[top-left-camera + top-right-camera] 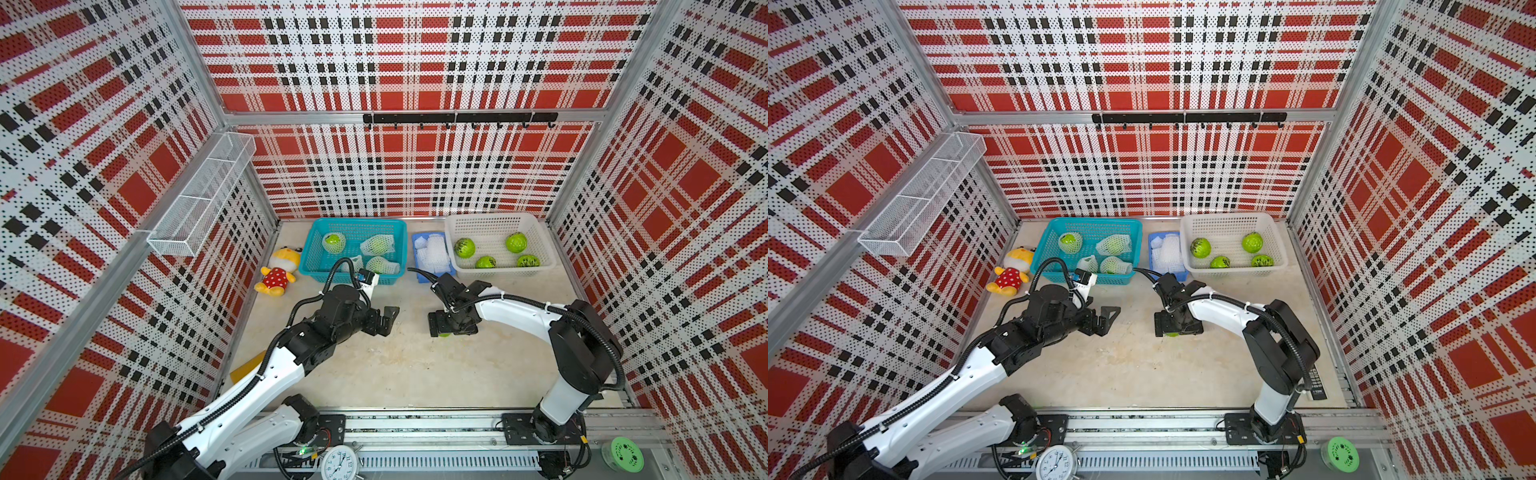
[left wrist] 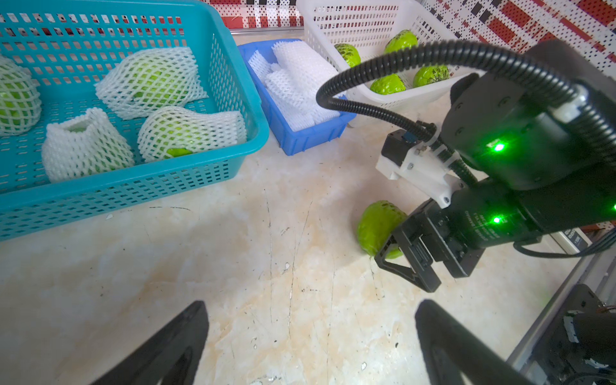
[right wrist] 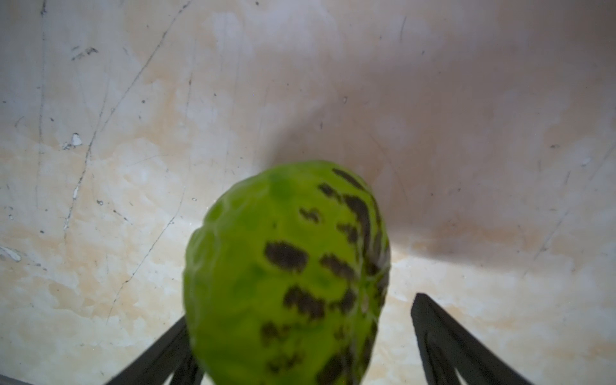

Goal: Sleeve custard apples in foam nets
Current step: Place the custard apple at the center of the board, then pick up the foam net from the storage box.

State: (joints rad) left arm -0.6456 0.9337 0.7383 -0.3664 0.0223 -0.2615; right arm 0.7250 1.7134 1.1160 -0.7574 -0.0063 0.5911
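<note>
Four custard apples (image 1: 376, 245) lie sleeved in the teal basket (image 1: 359, 220), four sit bare in the white basket (image 1: 490, 217), another custard apple (image 3: 286, 276) rests on the table (image 1: 395, 374) between the spread fingers (image 3: 433, 333) of the right gripper (image 3: 300, 310), the left gripper (image 2: 311, 303) hangs spread and empty, and unused foam nets (image 1: 434, 251) lie in the blue tray (image 1: 415, 237).

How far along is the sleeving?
Done: four sleeved custard apples in the teal basket. In hand: a bare apple sits on the table between the right gripper's open jaws; left gripper empty. Left: that one plus four more apples in the white basket.
</note>
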